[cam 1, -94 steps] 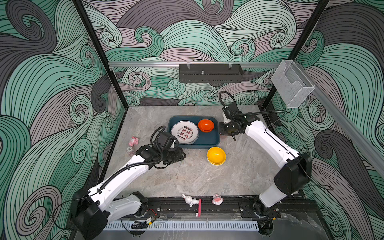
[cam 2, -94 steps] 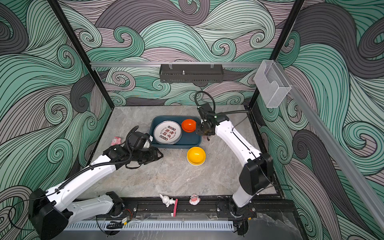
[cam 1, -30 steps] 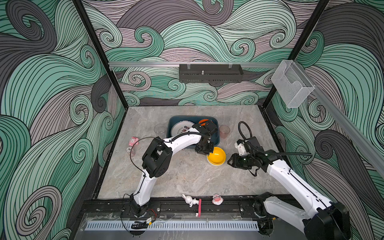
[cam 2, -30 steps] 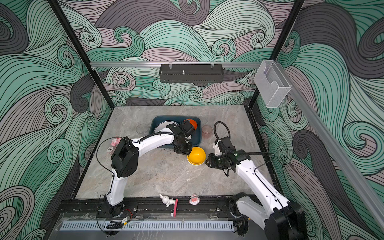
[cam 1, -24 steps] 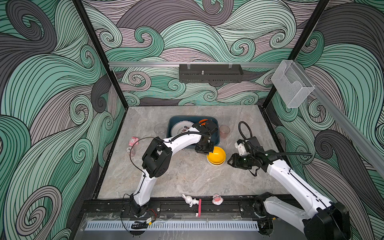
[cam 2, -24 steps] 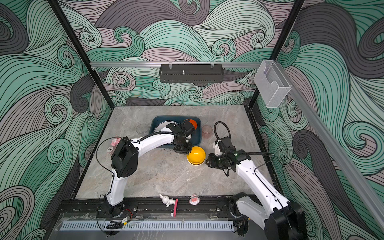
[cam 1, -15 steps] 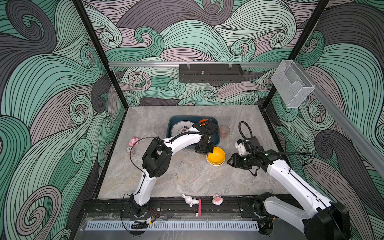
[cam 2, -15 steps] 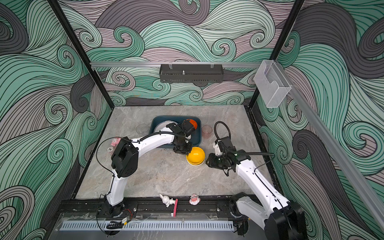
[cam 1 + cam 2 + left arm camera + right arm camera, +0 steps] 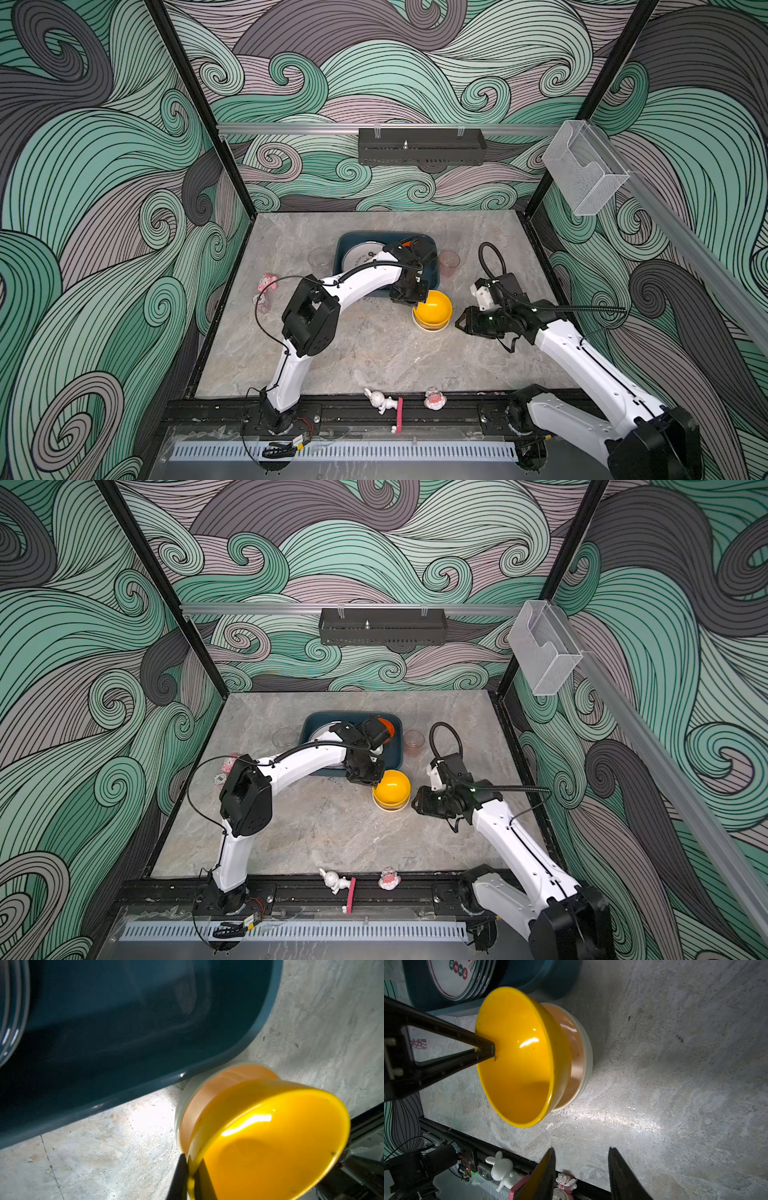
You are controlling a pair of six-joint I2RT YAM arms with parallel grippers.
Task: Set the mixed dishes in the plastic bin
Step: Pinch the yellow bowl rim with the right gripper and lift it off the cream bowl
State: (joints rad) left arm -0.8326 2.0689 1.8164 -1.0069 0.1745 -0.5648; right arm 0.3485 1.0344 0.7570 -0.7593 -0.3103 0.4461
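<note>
Left gripper (image 9: 192, 1162): clamped on the rim of the glossy yellow round bowl (image 9: 270, 1140), which is held tilted.
Bowl position: lifted above a cream round bowl (image 9: 587, 1053) that stands on the grey marbled tabletop (image 9: 675, 1064), just beside the dark teal rectangular plastic bin (image 9: 269, 1009).
Right gripper (image 9: 581, 1148): jaws parted, nothing held, near the bowls.

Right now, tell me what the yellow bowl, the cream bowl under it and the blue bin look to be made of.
The yellow bowl: glossy, thin-rimmed, sharp highlights; likely melamine or plastic, perhaps glazed ceramic. The cream bowl: smooth gloss, thicker rim mirroring the yellow; glazed ceramic or melamine, cannot tell. The blue bin: semi-gloss moulded plastic, by its rounded rim and soft sheen.
</note>
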